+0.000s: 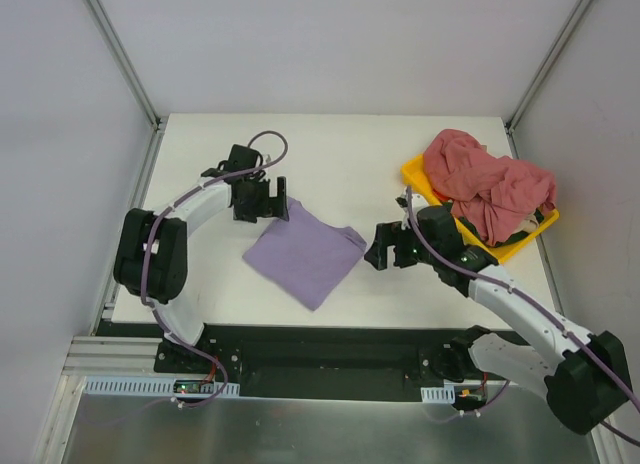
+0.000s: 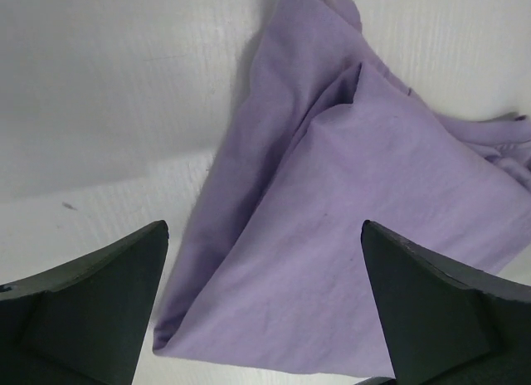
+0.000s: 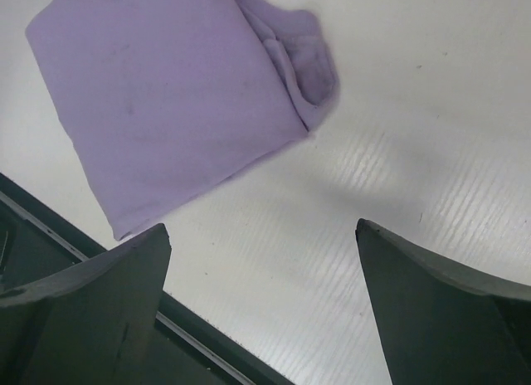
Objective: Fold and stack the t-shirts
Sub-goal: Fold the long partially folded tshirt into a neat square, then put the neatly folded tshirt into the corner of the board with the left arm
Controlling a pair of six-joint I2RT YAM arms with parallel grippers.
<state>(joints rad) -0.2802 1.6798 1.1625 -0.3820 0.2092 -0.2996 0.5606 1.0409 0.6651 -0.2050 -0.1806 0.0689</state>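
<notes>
Lying folded on the tabletop (image 1: 340, 154), the lavender t-shirt (image 1: 305, 252) looks finished, left claw (image 1: 262, 202) and right claw (image 1: 383, 247) both spread empty beside it, so the next move likely means reaching right for the pink-red t-shirts (image 1: 490, 189) heaped on the yellow tray (image 1: 527, 238).

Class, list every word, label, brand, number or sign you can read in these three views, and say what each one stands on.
No text can be read in any view.
The lavender t-shirt: plain, no print or tag showing.
The pink-red t-shirts in the yellow tray: no print visible.
The table: no writing.
The right arm: only small green lights, no legible label.
</notes>
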